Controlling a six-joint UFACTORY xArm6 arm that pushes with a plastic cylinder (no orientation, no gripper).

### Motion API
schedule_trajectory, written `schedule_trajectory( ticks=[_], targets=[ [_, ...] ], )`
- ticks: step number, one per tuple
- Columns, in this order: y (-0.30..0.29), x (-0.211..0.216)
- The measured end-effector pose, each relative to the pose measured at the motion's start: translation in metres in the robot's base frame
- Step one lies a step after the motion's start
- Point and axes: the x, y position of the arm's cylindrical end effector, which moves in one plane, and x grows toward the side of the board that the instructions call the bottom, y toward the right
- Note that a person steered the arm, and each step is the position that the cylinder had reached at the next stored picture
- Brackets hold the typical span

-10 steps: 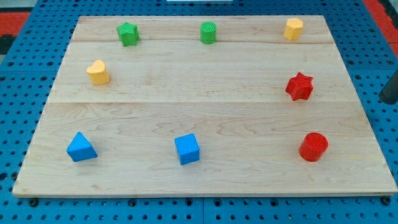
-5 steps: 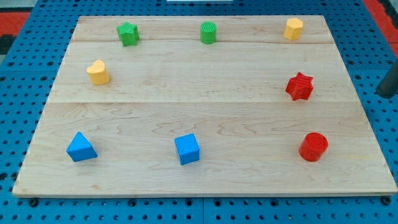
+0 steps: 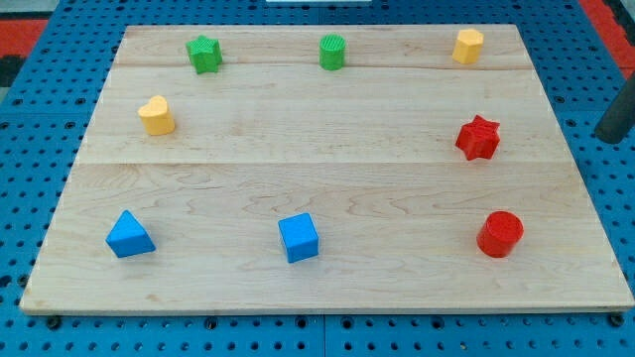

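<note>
My tip (image 3: 607, 137) shows at the view's right edge, just off the wooden board (image 3: 327, 169), over the blue pegboard. It touches no block. The nearest block is the red star (image 3: 478, 138), well to its left. Below that lies the red cylinder (image 3: 500, 234). A yellow hexagonal block (image 3: 468, 46) sits near the board's top right corner.
Along the top stand a green star (image 3: 204, 54) and a green cylinder (image 3: 333, 52). A yellow heart (image 3: 156, 115) is at the left. A blue triangle (image 3: 129, 235) and a blue cube (image 3: 299, 238) lie near the bottom edge.
The rod has slid up and slightly left along the view's right edge. No block has moved.
</note>
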Motion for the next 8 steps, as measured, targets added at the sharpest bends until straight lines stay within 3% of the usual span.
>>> schedule_trajectory(
  ticks=[2,3,4,5,8],
  targets=[
    [-0.092,-0.042],
    [-0.035,-0.067],
    [-0.020,-0.127],
    [-0.041,-0.169],
    [-0.208,-0.158]
  ],
)
